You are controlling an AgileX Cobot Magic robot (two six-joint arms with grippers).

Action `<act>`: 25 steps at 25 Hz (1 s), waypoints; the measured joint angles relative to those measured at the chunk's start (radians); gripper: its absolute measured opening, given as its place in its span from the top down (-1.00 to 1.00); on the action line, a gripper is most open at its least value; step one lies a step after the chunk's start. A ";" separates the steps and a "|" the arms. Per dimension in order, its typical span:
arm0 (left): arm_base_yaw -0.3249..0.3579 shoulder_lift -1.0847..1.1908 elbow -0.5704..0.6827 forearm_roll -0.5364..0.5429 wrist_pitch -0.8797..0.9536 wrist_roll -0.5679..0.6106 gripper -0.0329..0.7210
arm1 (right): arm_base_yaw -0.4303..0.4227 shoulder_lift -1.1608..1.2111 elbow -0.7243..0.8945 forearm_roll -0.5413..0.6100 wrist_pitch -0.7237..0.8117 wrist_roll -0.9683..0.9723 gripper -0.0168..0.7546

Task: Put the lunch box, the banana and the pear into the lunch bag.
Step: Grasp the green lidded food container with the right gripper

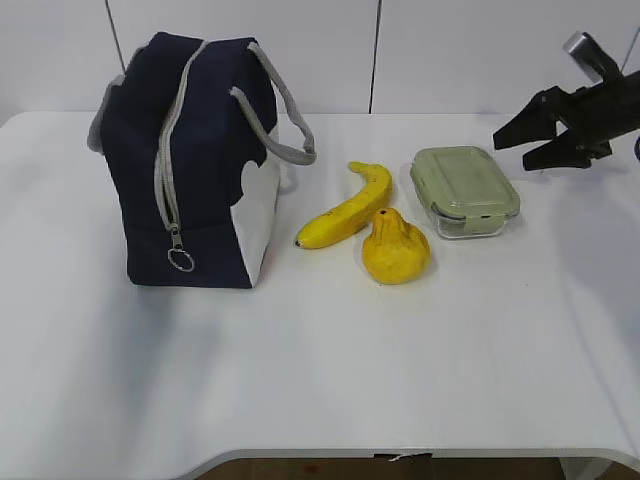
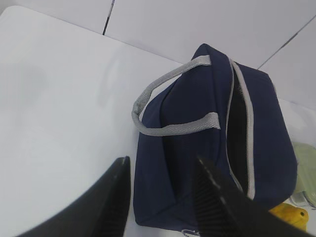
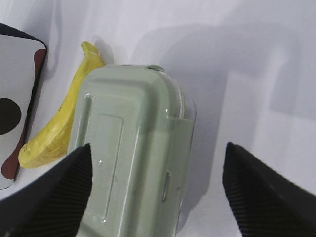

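Observation:
The navy lunch bag (image 1: 190, 160) stands upright at the left, grey handles up. In the left wrist view a dark gap shows along the zipper on the lunch bag (image 2: 197, 148). My left gripper (image 2: 163, 173) hangs open above the bag's end, holding nothing; the exterior view does not show it. The banana (image 1: 345, 208) and pear (image 1: 396, 248) lie right of the bag, almost touching. The lunch box (image 1: 465, 190), green lid on, sits further right. My right gripper (image 1: 512, 152) is wide open just right of and above the lunch box (image 3: 133, 148), which lies ahead of and below the fingers, untouched.
The white table (image 1: 320, 380) ends at a rounded front edge. A white panelled wall (image 1: 450, 50) rises close behind the bag and the box. The bag's white spotted side panel (image 3: 15, 108) faces the banana (image 3: 64, 123).

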 joint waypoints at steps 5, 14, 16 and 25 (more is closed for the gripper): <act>0.000 0.000 0.000 0.000 0.000 0.000 0.06 | 0.000 0.002 -0.002 0.000 0.000 0.009 -0.70; 0.000 0.000 0.000 0.000 -0.004 0.000 0.06 | 0.010 0.002 -0.002 -0.046 0.000 0.125 -0.64; 0.000 0.000 0.000 0.000 -0.006 0.000 0.06 | 0.019 0.002 -0.002 -0.048 0.000 0.137 -0.62; 0.000 0.007 0.000 0.000 -0.008 0.000 0.06 | 0.064 -0.064 -0.002 -0.151 0.002 0.212 -0.59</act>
